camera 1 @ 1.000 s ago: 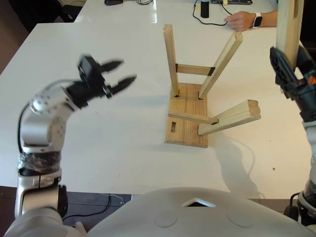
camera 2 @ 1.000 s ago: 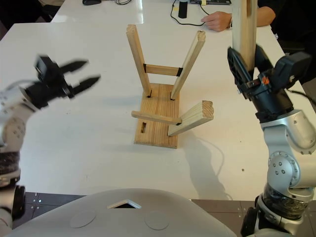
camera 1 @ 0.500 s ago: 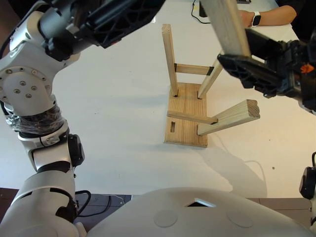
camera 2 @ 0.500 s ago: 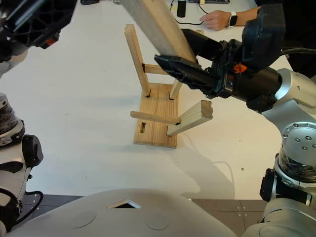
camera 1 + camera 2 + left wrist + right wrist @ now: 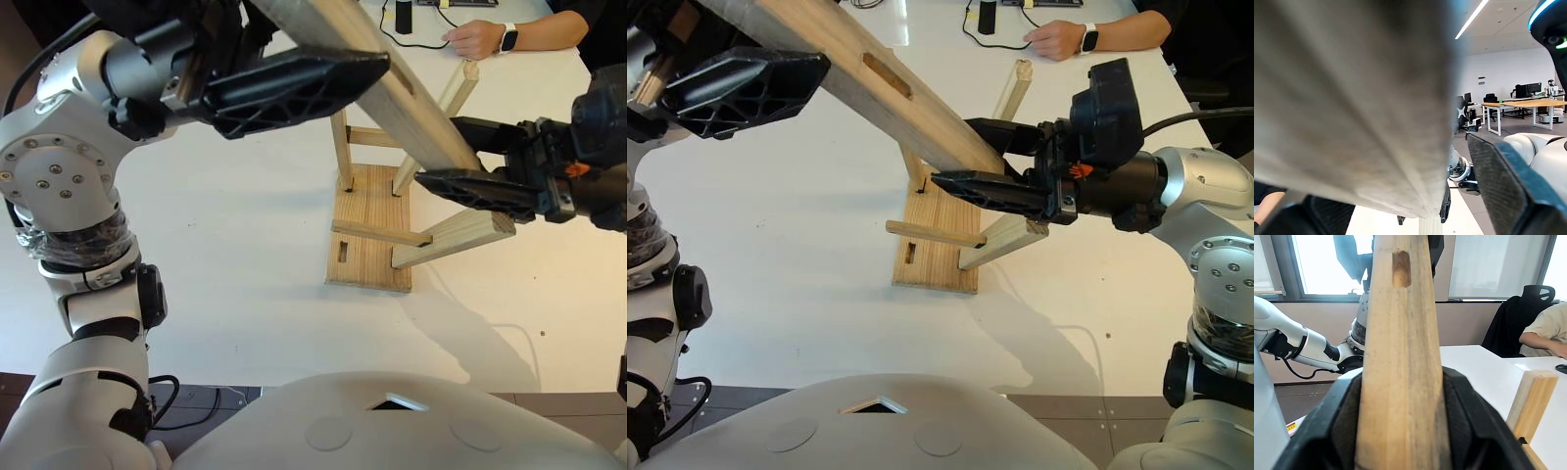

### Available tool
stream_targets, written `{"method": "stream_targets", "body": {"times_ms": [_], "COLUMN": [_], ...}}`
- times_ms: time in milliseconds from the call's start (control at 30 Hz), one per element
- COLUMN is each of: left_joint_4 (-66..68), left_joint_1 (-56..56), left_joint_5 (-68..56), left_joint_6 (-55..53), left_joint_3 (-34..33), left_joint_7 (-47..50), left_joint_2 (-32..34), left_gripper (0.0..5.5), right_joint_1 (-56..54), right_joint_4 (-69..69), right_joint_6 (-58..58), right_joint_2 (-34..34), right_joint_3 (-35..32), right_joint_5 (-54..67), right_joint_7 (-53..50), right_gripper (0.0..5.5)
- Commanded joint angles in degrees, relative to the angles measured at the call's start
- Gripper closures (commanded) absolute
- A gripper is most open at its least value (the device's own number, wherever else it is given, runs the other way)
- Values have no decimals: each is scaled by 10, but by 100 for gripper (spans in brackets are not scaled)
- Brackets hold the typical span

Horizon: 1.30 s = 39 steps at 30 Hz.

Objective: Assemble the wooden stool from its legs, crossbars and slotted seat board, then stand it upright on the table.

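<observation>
Right gripper [image 5: 955, 152] is clamped on the low end of the loose leg [image 5: 852, 59], which slants up over the table [image 5: 225, 225] to my left gripper [image 5: 328, 49]. My left fingers are spread, 1 on each side of the wood, with a gap showing beside 1 of them. Below, the seat board [image 5: 367, 259] lies flat. 2 upright legs [image 5: 343, 147] stand in it, joined by a crossbar [image 5: 382, 138], and a 3rd leg [image 5: 456, 238] is tilted low off its right edge.
</observation>
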<state>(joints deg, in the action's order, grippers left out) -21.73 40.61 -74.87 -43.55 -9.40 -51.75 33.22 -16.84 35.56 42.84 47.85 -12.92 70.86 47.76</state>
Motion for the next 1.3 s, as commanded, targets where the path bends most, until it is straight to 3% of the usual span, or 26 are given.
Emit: {"method": "stream_targets", "body": {"times_ms": [33, 200, 500, 533, 633, 733, 867, 1067, 1200, 1300], "left_joint_4": [-8, -8, -1, 2, 17, 30, 42, 89, 103, 110], "left_joint_1": [-9, -36, -55, -52, -36, -21, -13, -51, -118, -175], "left_joint_5": [-1, 48, 90, 88, 78, 69, 74, 126, 217, 278], "left_joint_6": [-6, 3, 29, 31, 33, 33, 26, 24, 81, 135], "left_joint_3": [1, 18, 31, 29, 14, -3, -33, -98, -61, -16], "left_joint_7": [-21, -49, -74, -71, -60, -51, -58, -130, -225, -269], "left_joint_2": [5, 16, 18, 15, 4, 4, 38, 166, 208, 195], "left_gripper": [267, 343, 347, 347, 347, 347, 347, 347, 347, 347], "right_joint_1": [4, -3, -32, -37, -42, -38, -26, 63, 170, 208], "right_joint_4": [-3, -7, -21, -24, -31, -36, -51, -80, -65, -76], "right_joint_6": [2, -11, -23, -25, -26, -29, -32, -47, -60, -71], "right_joint_2": [16, 21, 10, 7, 1, 2, 3, 8, -2, -3], "right_joint_3": [7, 16, 20, 22, 20, 7, -32, -138, -171, -170], "right_joint_5": [-25, -65, -114, -120, -121, -118, -115, -140, -172, -194], "right_joint_7": [19, 41, 38, 35, 31, 30, 17, 7, 25, 38], "right_gripper": [345, 346, 346, 305, 254, 252, 252, 252, 252, 252]}}
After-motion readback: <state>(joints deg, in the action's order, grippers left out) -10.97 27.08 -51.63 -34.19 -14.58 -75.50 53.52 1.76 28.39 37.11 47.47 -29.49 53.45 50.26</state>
